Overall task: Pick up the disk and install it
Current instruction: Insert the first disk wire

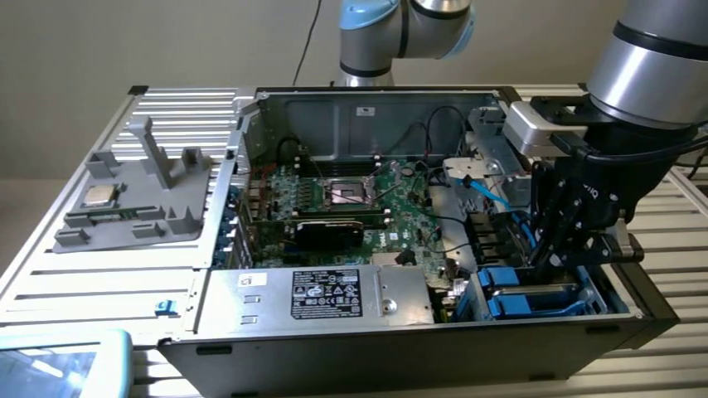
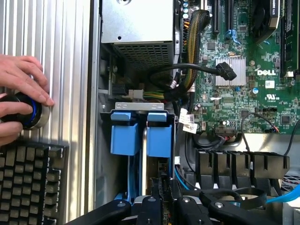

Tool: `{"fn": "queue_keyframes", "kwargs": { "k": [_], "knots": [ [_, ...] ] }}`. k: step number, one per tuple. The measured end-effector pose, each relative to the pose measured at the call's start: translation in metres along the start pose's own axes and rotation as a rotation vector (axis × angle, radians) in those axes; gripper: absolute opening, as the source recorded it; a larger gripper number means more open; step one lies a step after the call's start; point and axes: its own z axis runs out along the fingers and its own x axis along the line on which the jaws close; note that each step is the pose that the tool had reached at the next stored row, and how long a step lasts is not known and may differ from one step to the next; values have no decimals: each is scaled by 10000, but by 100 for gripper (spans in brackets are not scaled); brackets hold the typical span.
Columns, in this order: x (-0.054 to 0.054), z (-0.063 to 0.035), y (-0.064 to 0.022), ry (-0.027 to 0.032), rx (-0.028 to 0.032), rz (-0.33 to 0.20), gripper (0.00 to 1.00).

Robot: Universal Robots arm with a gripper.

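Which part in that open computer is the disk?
Look in the open computer case, at the corner on the exterior view's right, under the robot's black tool. The disk sits there upright in a slot. Its bright blue plastic frame sets it apart from the green circuit board.

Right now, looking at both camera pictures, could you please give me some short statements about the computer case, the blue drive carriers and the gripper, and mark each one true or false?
1. The computer case lies open, with its motherboard exposed. True.
2. The gripper is down over the blue drive carriers in the drive bay. True.
3. The small silver processor chip sits inside the case. False: it rests on the grey fixture outside the case, toward the exterior view's left.
4. A person's hand rests on a round knob beside a keyboard. True.
5. The blue carriers lie on the metal table. False: they stand side by side in the case's bay.
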Motion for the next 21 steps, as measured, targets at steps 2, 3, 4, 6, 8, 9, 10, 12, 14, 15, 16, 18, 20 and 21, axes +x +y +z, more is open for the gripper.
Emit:
{"fn": "queue_keyframes", "kwargs": {
  "k": [2,3,4,6,8,9,10,12,14,15,16,18,20,21],
  "knots": [
    [0,1,0,-1,-1,0,17],
    [0,1,0,-1,-2,0,17],
    [1,2,0,-3,-2,0,17],
    [7,3,0,-3,-2,0,17],
    [16,3,0,-1,-1,-2,17],
    [21,4,0,-2,-2,-3,17],
    [22,4,0,-2,-2,-5,17],
    [23,3,0,-1,0,-9,17],
    [24,4,0,0,0,-16,17],
    [24,5,0,1,1,-19,17],
    [23,8,0,-1,1,-21,17],
    [19,11,-1,-2,3,-23,17],
    [12,11,0,-1,3,-24,17],
    [9,11,0,-2,4,-24,17]
  ]
}}
